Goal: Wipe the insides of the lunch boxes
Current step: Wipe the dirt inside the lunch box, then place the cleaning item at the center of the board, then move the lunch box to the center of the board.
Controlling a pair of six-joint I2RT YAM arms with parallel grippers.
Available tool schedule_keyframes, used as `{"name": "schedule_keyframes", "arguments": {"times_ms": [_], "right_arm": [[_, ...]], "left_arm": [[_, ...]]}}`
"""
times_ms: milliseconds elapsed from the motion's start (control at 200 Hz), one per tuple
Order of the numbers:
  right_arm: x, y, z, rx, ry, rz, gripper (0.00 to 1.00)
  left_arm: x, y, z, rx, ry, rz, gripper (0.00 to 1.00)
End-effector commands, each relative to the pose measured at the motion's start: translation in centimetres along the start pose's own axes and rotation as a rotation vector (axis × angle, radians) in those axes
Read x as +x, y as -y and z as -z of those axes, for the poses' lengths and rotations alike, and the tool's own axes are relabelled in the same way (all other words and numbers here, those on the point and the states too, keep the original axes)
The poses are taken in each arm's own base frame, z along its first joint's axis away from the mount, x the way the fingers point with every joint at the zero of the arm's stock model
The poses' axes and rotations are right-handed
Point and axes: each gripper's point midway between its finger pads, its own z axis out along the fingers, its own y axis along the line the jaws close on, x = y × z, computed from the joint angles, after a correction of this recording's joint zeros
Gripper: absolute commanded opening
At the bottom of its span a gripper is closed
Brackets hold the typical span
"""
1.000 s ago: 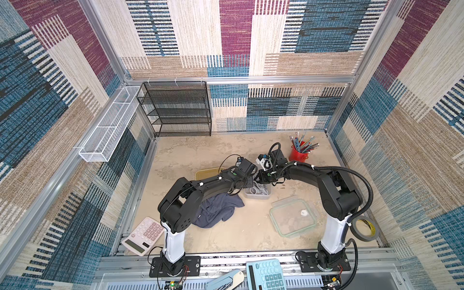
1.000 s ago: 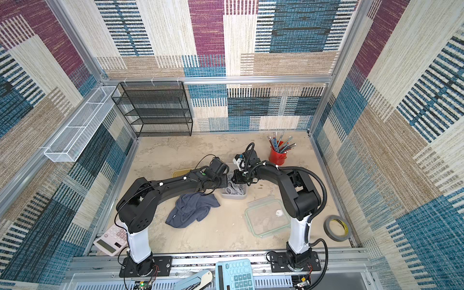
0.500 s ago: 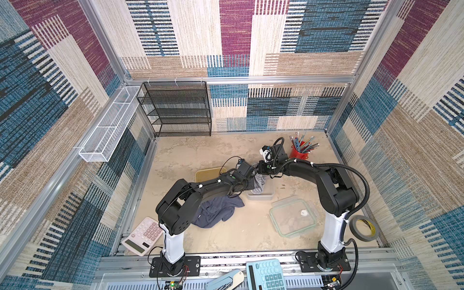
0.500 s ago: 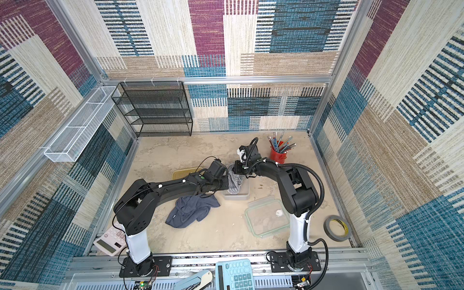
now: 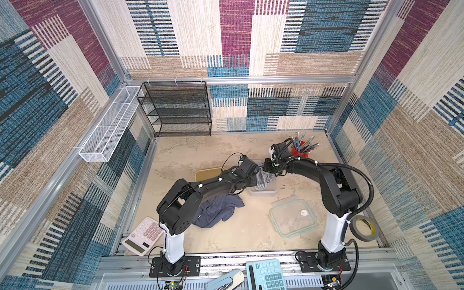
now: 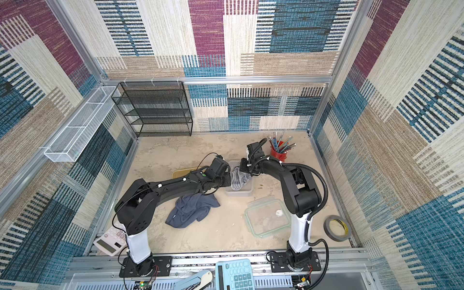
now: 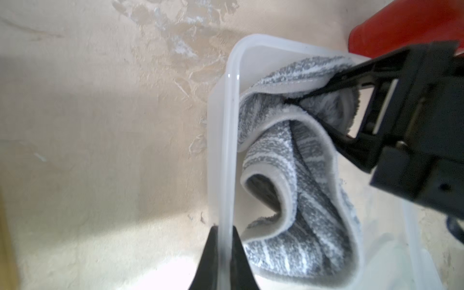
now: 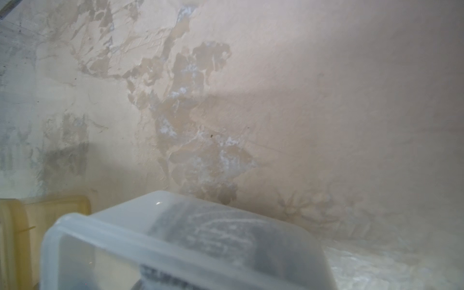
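The clear frosted lunch box (image 5: 263,191) stands mid-table in both top views, and also shows as lunch box (image 6: 238,192). A grey striped cloth (image 7: 296,175) is bunched up inside it. My left gripper (image 7: 224,229) is shut on the box's rim (image 7: 229,140), one finger on each side of the wall. My right gripper (image 7: 293,101) is shut on the cloth's upper fold, above the box's far end. The amber lunch box (image 5: 208,173) lies to the left, half hidden under my left arm. In the right wrist view the cloth shows dimly through the frosted wall (image 8: 200,233).
A clear lid with a green rim (image 5: 292,219) lies near the right arm's base. A dark blue towel (image 5: 216,211) is crumpled under the left arm. A red pencil cup (image 5: 300,150) stands close behind the right wrist. A tape roll (image 5: 364,228) and a pink calculator (image 5: 144,236) lie at the edges.
My right gripper has pulled the grey cloth toward the far end of the box. The left gripper has kept its hold on the rim.
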Motion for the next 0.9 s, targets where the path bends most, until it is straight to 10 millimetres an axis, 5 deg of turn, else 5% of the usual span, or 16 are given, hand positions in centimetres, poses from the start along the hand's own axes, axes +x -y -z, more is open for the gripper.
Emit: {"name": "schedule_keyframes", "arguments": {"times_ms": [0,250,516,741,896], "right_arm": [[-2.6,3.2,0.8,0.177,0.128,0.049,0.08],[-0.2,3.9,0.1,0.274,0.028,0.192,0.08],[5.1,3.0,-1.3,0.281,-0.191,0.380,0.08],[10.1,-0.4,-0.8,0.081,-0.325,0.429,0.07],[10.5,-3.4,0.9,-0.066,-0.329,0.427,0.06]], "left_arm": [[1.7,-1.7,0.5,-0.097,-0.093,-0.057,0.01],[0.0,-1.1,0.4,-0.118,-0.054,-0.057,0.01],[-2.2,-1.7,0.6,-0.182,0.031,-0.063,0.01],[-3.6,-1.7,0.0,-0.210,0.076,-0.071,0.02],[-4.0,-2.2,-0.4,-0.238,0.085,-0.069,0.02]]}}
